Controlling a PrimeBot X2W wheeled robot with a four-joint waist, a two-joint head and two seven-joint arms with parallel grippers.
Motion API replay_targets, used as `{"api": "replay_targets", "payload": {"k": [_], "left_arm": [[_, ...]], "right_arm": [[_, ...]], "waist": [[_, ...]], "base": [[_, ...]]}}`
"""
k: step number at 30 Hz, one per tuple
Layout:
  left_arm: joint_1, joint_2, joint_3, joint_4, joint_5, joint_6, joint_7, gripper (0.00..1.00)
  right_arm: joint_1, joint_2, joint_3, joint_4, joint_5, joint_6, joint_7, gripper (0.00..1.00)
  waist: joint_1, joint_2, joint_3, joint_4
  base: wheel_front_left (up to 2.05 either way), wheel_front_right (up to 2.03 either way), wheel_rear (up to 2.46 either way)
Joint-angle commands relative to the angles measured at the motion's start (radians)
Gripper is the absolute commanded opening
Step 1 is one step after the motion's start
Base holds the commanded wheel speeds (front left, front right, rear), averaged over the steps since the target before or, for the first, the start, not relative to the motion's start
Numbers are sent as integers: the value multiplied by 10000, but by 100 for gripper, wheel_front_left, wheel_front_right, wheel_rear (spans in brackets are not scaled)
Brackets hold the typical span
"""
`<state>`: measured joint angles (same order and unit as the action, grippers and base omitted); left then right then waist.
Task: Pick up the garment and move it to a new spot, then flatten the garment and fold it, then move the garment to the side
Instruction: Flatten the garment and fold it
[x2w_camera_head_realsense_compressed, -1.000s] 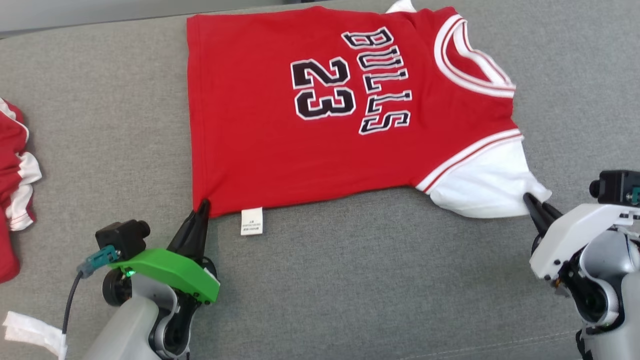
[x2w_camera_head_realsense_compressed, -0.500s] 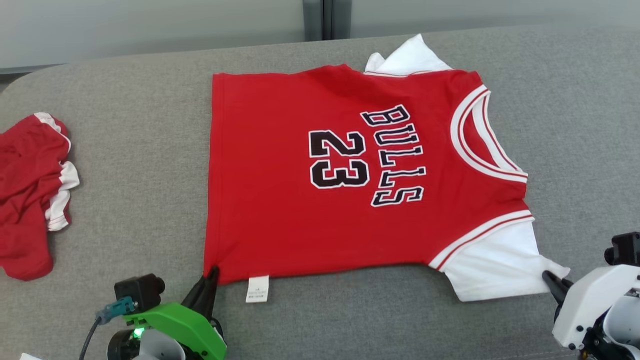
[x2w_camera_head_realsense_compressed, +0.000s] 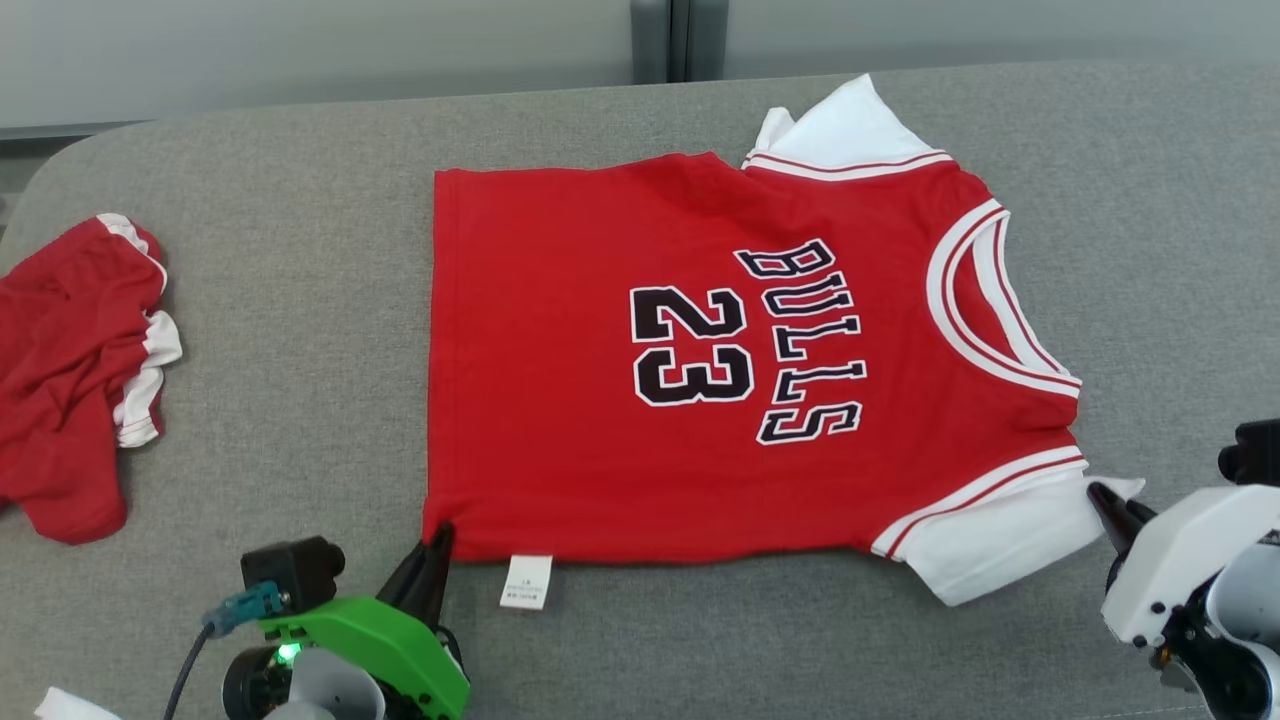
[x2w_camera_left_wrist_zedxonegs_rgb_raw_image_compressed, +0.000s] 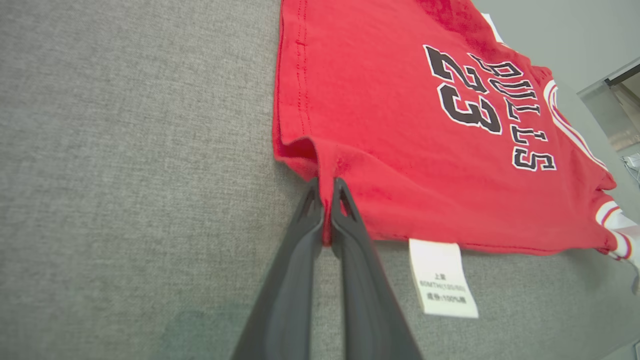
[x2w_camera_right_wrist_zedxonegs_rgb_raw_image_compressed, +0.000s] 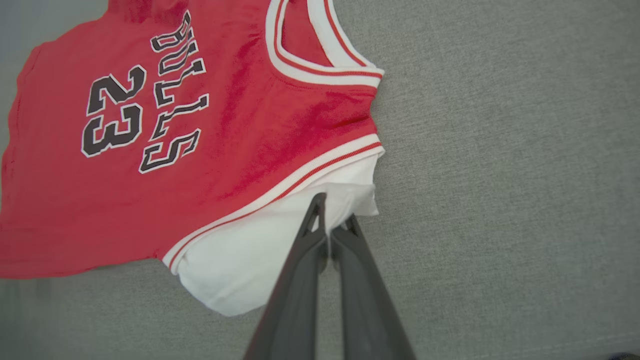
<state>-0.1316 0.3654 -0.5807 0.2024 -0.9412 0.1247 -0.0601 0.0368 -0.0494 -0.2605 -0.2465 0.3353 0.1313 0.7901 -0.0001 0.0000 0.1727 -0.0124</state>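
jersey (x2w_camera_head_realsense_compressed: 600, 400): 1 | crumpled red cloth (x2w_camera_head_realsense_compressed: 70, 380): 1 | left gripper (x2w_camera_head_realsense_compressed: 442, 532), right gripper (x2w_camera_head_realsense_compressed: 1098, 492): each pinching jersey

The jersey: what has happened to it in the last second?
Mostly the camera tilted: the whole scene slid down the head view. The right pincer has carried the tip of the white sleeve nearer the striped trim. Unchanged: both pincers shut, the left pincer on the hem corner of the jersey; nothing let go.
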Motion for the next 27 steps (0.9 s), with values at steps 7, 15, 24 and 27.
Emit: {"api": "replay_targets", "payload": {"k": [7, 15, 24, 27], "left_arm": [[-1303, -133, 138, 90, -259, 154, 727, 0], [-2459, -481, -116, 854, -326, 358, 1672, 0], [-3706, -800, -65, 1722, -216, 629, 2051, 0], [-3924, -831, -27, 1957, -190, 665, 2034, 0]], "right_arm": [[-1507, -25, 344, 493, -542, -9, -98, 0], [-3033, -333, 729, 1814, -831, -9, -777, 0], [-4484, -542, 941, 3356, -1025, -9, -2164, 0], [-4878, -632, 1069, 3782, -1098, -9, -2759, 0]], "waist": [[1, 0, 124, 181], [1, 0, 328, 239], [1, 0, 878, 273], [1, 0, 1012, 277]], "base": [[0, 0, 0], [0, 0, 0], [0, 0, 0], [0, 0, 0]]}}
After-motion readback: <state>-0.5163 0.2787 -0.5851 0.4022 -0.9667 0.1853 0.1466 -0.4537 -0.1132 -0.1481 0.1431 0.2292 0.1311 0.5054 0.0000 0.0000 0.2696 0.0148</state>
